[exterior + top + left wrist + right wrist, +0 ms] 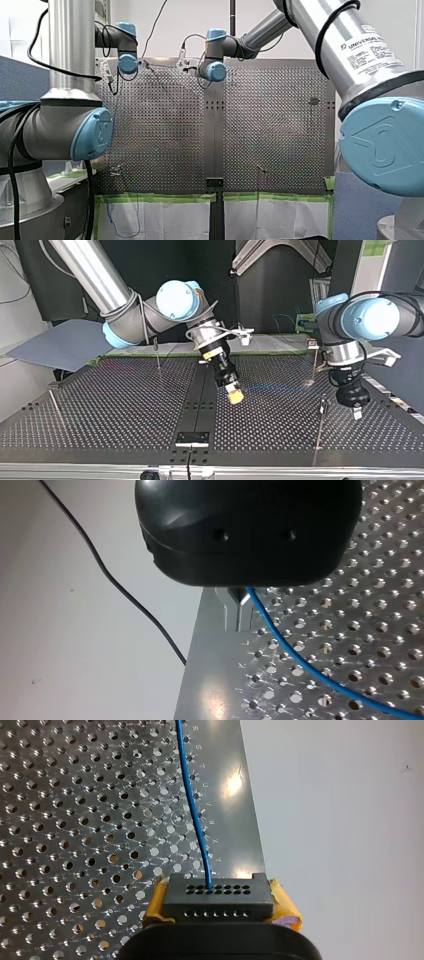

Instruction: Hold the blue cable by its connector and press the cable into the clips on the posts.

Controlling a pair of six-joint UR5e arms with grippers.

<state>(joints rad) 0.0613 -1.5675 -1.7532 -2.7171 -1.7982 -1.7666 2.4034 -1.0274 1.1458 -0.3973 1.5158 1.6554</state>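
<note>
I'm gripping the blue cable (192, 805).
My right gripper (220, 906) is clamping its connector (218, 895); my left gripper (240, 611), at top-view three o'clock, is pinching the cable.

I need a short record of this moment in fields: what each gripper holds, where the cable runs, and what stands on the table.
Right gripper: yellow pads, shut on the black connector
Blue cable: leaves the connector and runs over the perforated table
Left gripper: black, with metal fingers shut on the blue cable
Posts: several, thin, upright on the table
</note>
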